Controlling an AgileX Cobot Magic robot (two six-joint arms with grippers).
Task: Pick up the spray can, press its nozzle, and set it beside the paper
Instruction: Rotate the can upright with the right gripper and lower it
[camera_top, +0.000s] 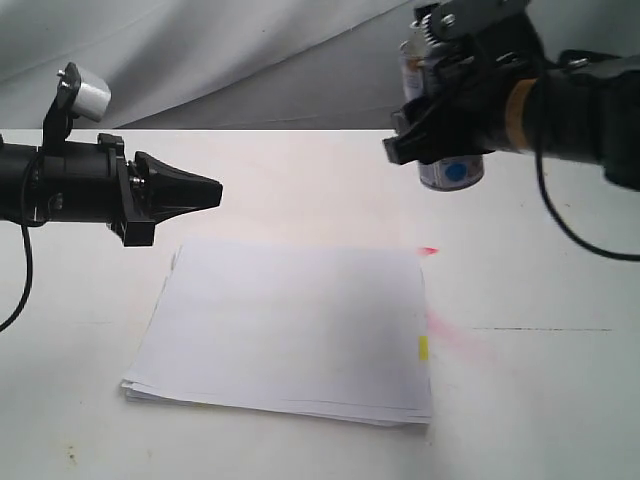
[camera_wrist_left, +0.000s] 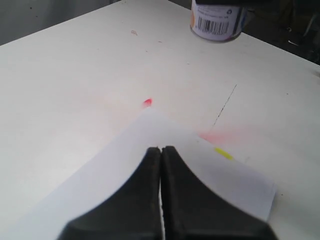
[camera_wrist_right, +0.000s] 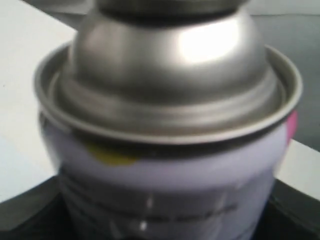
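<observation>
1. We are showing the right claw pinching the spray can around its body.
2. The can is being held beyond the far right corner of the paper, apart from it.
3. The left claw is hovering over the table, fingers pressed together, holding nothing.

White table: surface marked. One small red spot; one faint pink smear near it; thin dark line beside smear. Grey draped cloth behind table.
</observation>
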